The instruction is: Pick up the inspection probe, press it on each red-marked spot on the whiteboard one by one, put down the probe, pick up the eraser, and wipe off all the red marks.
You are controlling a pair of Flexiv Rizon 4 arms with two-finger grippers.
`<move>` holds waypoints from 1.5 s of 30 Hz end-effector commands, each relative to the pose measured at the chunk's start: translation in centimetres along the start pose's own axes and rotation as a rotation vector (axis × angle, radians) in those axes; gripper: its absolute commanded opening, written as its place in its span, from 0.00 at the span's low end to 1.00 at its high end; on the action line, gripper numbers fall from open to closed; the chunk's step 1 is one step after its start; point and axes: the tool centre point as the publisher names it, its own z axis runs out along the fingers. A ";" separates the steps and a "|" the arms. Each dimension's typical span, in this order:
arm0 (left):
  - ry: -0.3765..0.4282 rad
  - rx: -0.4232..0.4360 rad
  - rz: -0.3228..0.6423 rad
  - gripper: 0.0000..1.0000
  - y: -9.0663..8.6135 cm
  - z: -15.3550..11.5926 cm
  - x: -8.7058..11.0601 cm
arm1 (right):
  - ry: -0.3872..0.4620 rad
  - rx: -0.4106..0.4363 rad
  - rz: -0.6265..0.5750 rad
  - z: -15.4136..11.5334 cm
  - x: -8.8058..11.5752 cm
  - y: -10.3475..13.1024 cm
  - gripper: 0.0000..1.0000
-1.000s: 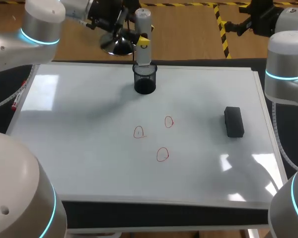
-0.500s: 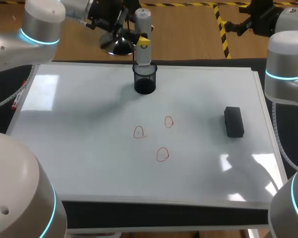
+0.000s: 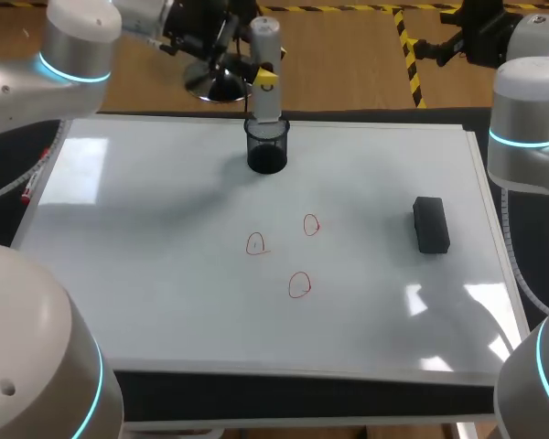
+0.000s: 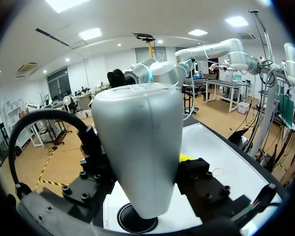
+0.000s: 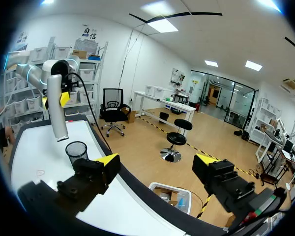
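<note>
Left tool (image 3: 264, 77) gripping probe (image 3: 263, 38), tip at mesh cup (image 3: 267, 146) mouth

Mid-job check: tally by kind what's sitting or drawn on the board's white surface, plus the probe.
Red marks: 3
Eraser: 1
Mesh cup: 1
Probe: 1
Total: 6
</note>
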 end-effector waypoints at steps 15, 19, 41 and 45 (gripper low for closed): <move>-0.003 0.043 0.007 0.00 -0.7 0.5 4.1 | 0.000 0.000 0.000 0.0 0.0 0.0 1.00; -0.008 0.056 0.006 0.00 -0.6 0.4 5.5 | 0.000 0.000 0.000 0.0 0.0 0.0 1.00; -0.029 0.082 -0.037 0.00 2.0 0.0 11.0 | 0.000 0.000 0.000 0.0 0.0 0.0 1.00; -0.023 0.093 -0.050 0.00 2.8 0.3 11.5 | 0.000 0.000 0.000 0.0 0.0 0.0 1.00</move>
